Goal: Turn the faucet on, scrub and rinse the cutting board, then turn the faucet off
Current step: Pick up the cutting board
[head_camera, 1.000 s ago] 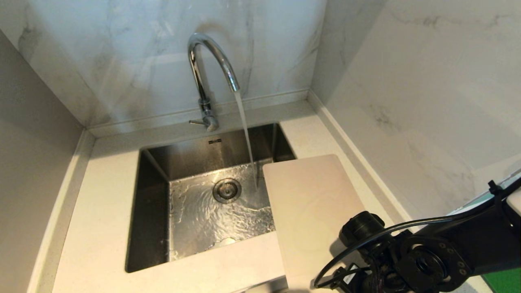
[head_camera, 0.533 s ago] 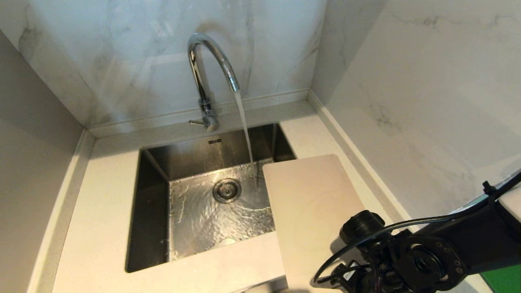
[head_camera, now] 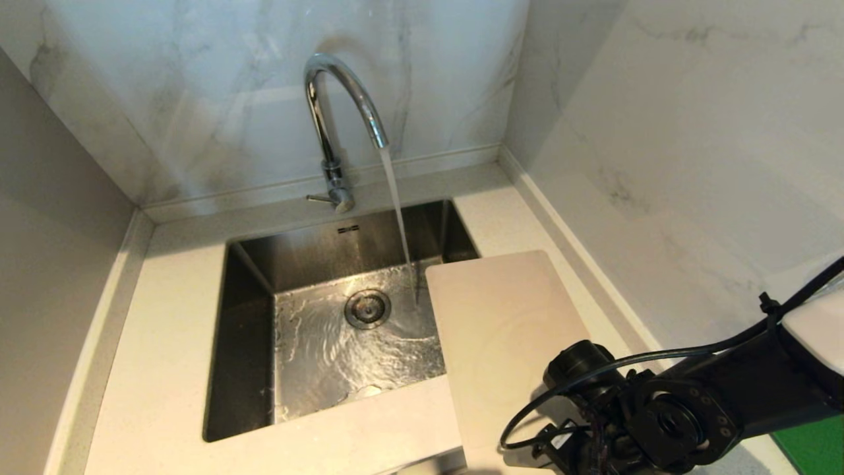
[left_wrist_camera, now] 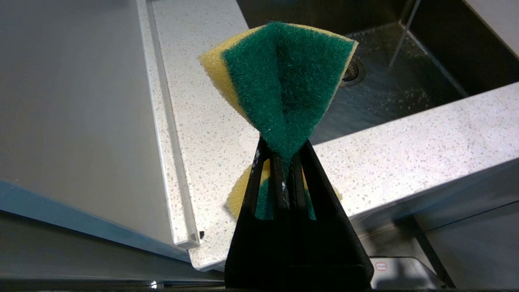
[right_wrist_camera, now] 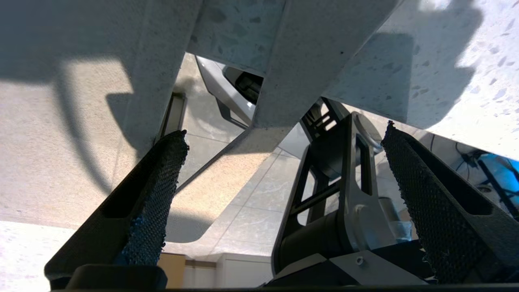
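The chrome faucet (head_camera: 336, 119) stands behind the sink, and water streams from its spout into the basin. The beige cutting board (head_camera: 508, 343) lies flat on the counter right of the sink, its left edge hanging over the basin. My right arm's wrist (head_camera: 666, 422) hovers over the board's near right end; the fingers are hidden there. In the right wrist view my right gripper (right_wrist_camera: 284, 138) is open and empty, with the board's beige surface (right_wrist_camera: 61, 162) beside one finger. My left gripper (left_wrist_camera: 284, 148) is shut on a green-and-yellow sponge (left_wrist_camera: 284, 73), at the counter's front edge.
The steel sink (head_camera: 244, 343) has a round drain (head_camera: 367, 308) and a wet floor. Marble walls close in the counter behind and on the right, a plain grey panel on the left. A green flat thing (head_camera: 817, 448) shows at the bottom right corner. The speckled counter (left_wrist_camera: 405, 142) runs in front of the sink.
My right arm has sunk a little and edged left over the board's near end. The board has not moved and the water keeps running.
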